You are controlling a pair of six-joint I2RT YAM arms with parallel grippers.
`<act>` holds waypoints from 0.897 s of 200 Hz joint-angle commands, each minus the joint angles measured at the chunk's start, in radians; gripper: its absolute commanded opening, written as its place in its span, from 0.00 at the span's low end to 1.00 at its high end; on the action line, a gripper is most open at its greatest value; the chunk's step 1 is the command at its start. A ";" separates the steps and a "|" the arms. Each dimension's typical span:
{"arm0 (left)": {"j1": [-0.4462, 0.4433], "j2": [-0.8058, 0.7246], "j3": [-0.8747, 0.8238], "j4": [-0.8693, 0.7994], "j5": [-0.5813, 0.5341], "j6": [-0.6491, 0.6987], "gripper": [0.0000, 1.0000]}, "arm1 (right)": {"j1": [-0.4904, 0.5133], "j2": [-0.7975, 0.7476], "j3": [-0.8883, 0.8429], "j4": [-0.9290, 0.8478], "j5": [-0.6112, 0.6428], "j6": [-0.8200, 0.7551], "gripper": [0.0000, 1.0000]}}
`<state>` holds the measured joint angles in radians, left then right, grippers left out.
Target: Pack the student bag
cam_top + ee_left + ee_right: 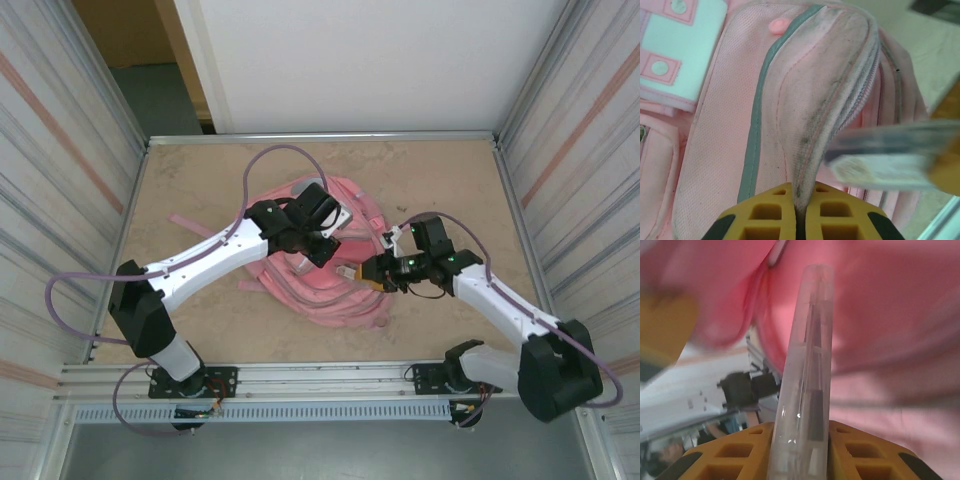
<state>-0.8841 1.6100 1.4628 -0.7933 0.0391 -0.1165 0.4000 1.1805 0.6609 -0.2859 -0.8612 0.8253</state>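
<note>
Pinching the zip edge of the bag, the closed left gripper lifts its mouth; the bag lies central on the table. Beside the bag, the right gripper holds a clear case: aim it straight into that gap.

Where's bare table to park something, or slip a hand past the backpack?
Free: far strip of table between backpack and back wall, widest at the far-right corner; near strip between backpack and front rail. Crowded: backpack's middle, where left fingers pinch its flap and right fingers hold a clear case.
</note>
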 commanded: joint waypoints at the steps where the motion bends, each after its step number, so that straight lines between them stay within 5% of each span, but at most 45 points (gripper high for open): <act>1: -0.012 -0.055 0.061 0.080 0.085 -0.060 0.00 | 0.001 0.050 0.077 0.098 0.120 0.179 0.30; 40: -0.011 -0.070 0.034 0.178 0.106 -0.101 0.00 | 0.044 0.044 0.016 0.214 0.325 0.398 0.31; 64: -0.009 -0.062 0.033 0.180 0.098 -0.093 0.00 | 0.056 0.087 0.098 0.119 0.300 0.288 0.43; 107: 0.016 -0.086 0.005 0.187 0.105 -0.092 0.00 | 0.009 0.096 0.092 0.010 0.293 0.183 0.45; 151: 0.026 -0.105 -0.012 0.182 0.099 -0.076 0.00 | -0.010 0.058 0.095 -0.014 0.272 0.121 0.30; 179: 0.042 -0.116 -0.017 0.171 0.099 -0.030 0.00 | -0.009 0.058 0.117 -0.041 0.108 0.042 0.24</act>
<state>-0.8623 1.5780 1.4349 -0.6933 0.1123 -0.1982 0.3958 1.2514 0.7513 -0.2485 -0.6373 0.9619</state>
